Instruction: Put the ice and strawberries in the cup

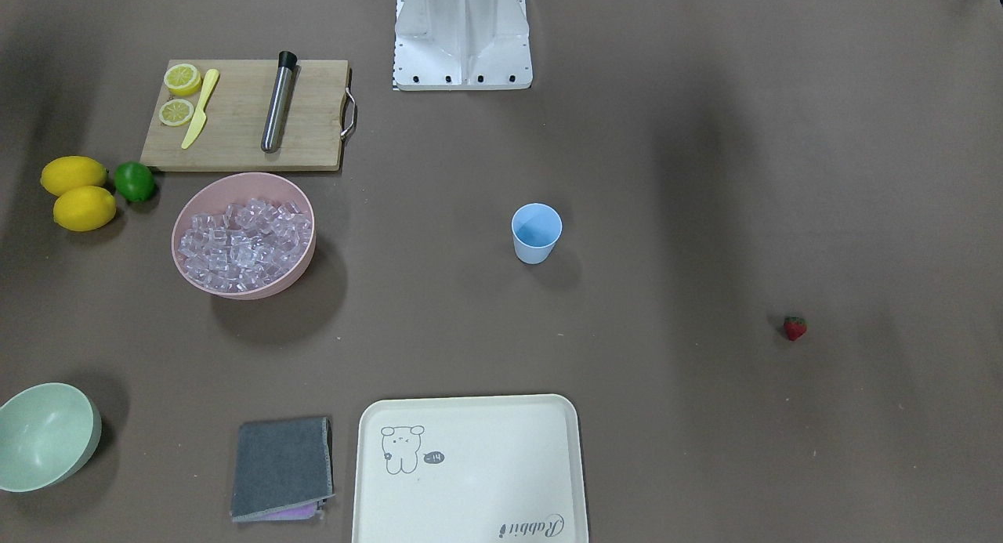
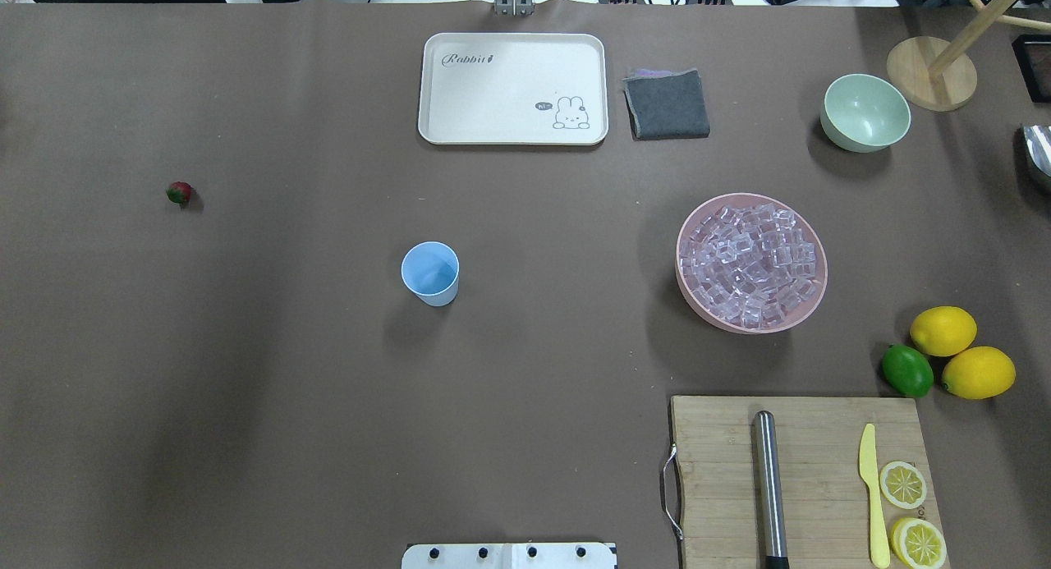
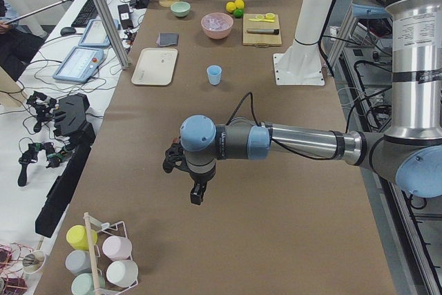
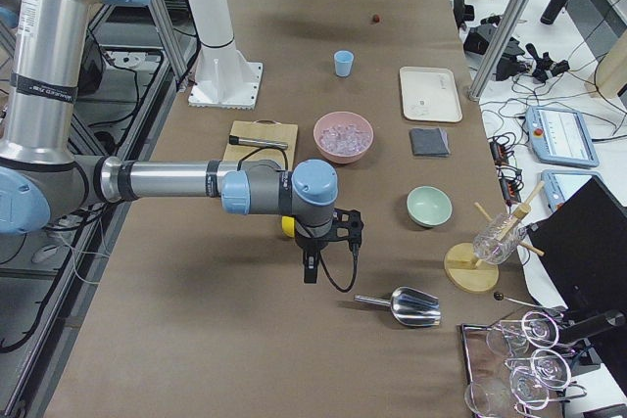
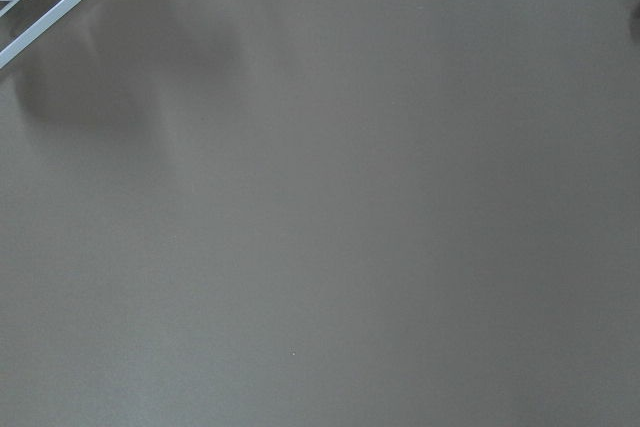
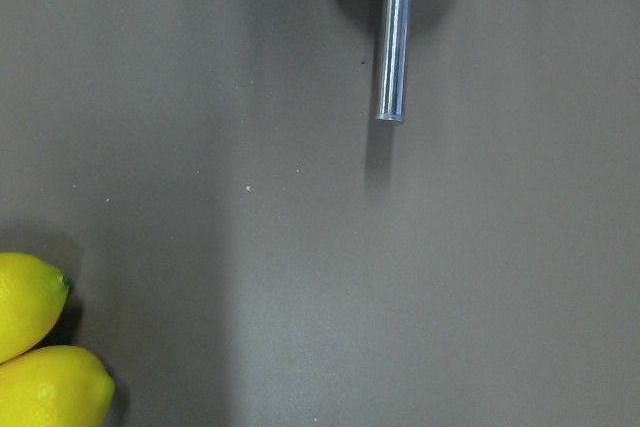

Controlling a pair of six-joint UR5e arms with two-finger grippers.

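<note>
Cup [image 2: 429, 273] is set well apart from strawberry [image 2: 179, 193] and bowl [image 2: 739, 327] of ice [image 2: 751, 261]; left claw [image 3: 197, 195], right claw [image 4: 311, 269]: opening cannot be told.

Brown table [image 2: 246, 388]: cup [image 2: 429, 272] sits around the middle, strawberry [image 2: 179, 193] way off left. On the right there's a pink bowl [image 2: 698, 306], with the board [image 2: 714, 470], lemons [image 2: 943, 331] and lime [image 2: 906, 370] nearer. Far edge has a tray [image 2: 493, 101], cloth [image 2: 666, 103] and green bowl [image 2: 865, 112].

The left arm [image 3: 304, 143] stretches level over the table's left end, and the right arm [image 4: 167, 183] does the same over the right end. The left gripper [image 3: 197, 195] and the right gripper [image 4: 310, 269] point straight down, 2 alike; how their jaws stand cannot be told.
</note>
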